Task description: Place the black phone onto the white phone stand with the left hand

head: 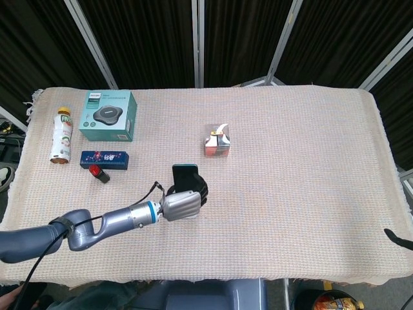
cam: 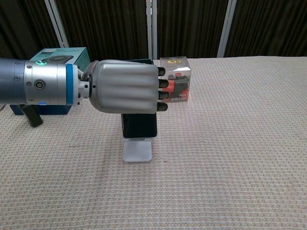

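Note:
My left hand (cam: 125, 87) (head: 182, 204) grips the black phone (cam: 139, 125) (head: 185, 175) upright, fingers wrapped round its upper part. In the chest view the phone's lower end stands at the lip of the white phone stand (cam: 137, 150), whose base shows below it. The phone and hand hide the stand's back plate. In the head view the hand covers the stand completely. My right hand shows only as a dark tip (head: 400, 237) at the right edge of the head view.
A clear box with red contents (head: 218, 140) (cam: 175, 85) stands behind the stand. At the left lie a teal box (head: 108, 115), a dark blue box (head: 104, 159), a small red-capped black bottle (head: 98, 173) and a drink bottle (head: 61, 135).

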